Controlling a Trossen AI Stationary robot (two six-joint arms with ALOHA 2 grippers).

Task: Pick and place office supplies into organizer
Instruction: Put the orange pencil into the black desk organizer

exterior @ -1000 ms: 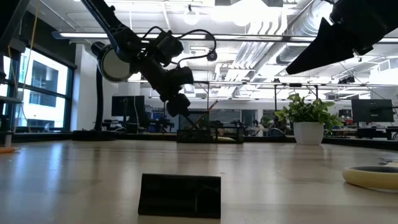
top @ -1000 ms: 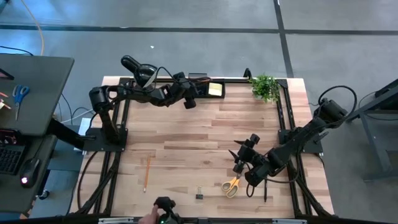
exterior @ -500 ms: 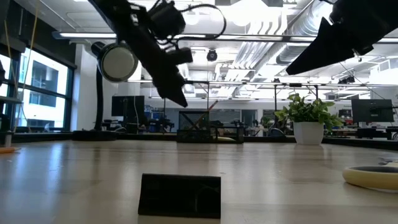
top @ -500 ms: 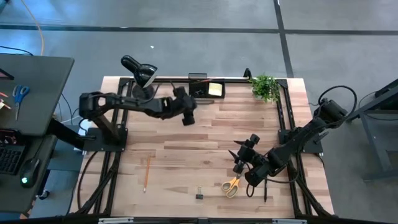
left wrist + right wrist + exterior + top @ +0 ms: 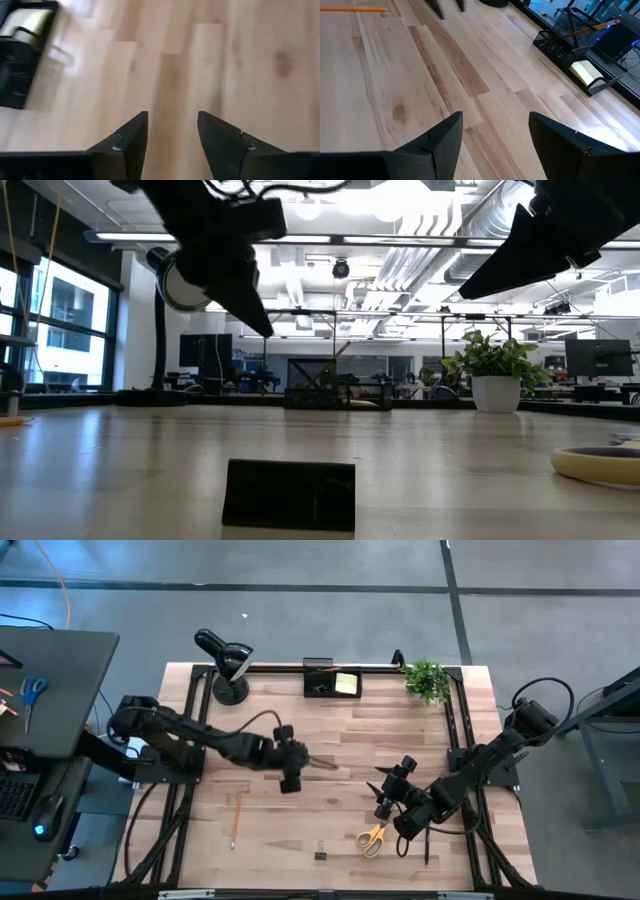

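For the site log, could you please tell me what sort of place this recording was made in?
Probably an open-plan office or lab: exposed ceiling ducts and rows of monitor desks lie beyond the wooden table, and a side desk holds blue-handled scissors.

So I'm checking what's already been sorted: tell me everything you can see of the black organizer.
The organizer is a small black wire-mesh tray with a few compartments, standing at the table's far edge between the desk lamp and the potted plant. A yellow sticky-note pad lies in one end compartment, and an orange pencil leans in another. Neither gripper touches it.
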